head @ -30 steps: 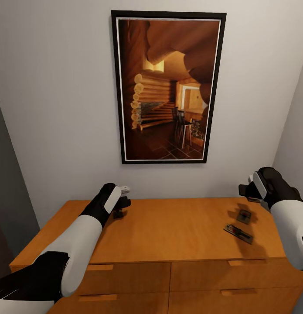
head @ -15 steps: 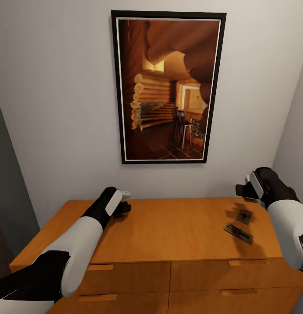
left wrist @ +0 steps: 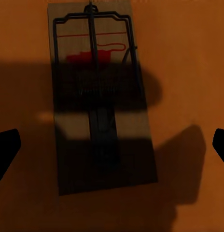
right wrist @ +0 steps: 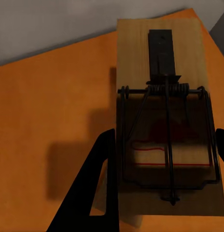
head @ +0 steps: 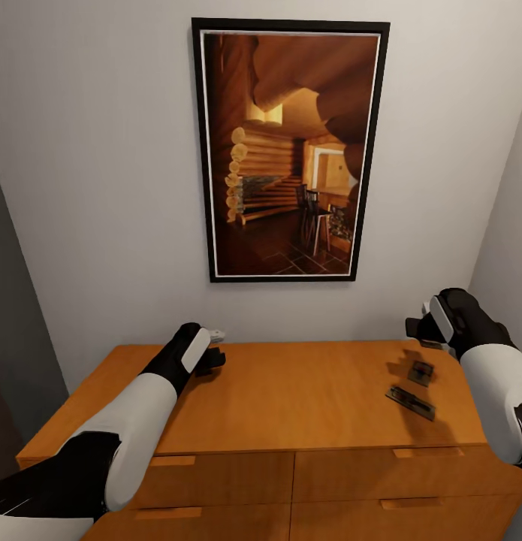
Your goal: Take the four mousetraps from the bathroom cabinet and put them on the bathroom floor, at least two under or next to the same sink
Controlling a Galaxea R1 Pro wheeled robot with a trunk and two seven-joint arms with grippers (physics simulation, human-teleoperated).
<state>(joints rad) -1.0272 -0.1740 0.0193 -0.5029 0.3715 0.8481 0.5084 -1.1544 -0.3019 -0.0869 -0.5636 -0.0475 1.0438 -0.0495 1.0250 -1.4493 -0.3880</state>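
No writing can be read. On the smooth orange-brown wooden cabinet, flat tan wooden mousetraps with dark wire are seen. One mousetrap lies lengthwise between the spread fingers of the open left gripper. Another mousetrap is held between the right gripper fingertips, above the cabinet. Two further traps lie just beneath the right gripper.

Orange-brown cabinet; tan mousetraps, red spot, seemingly dark wire.
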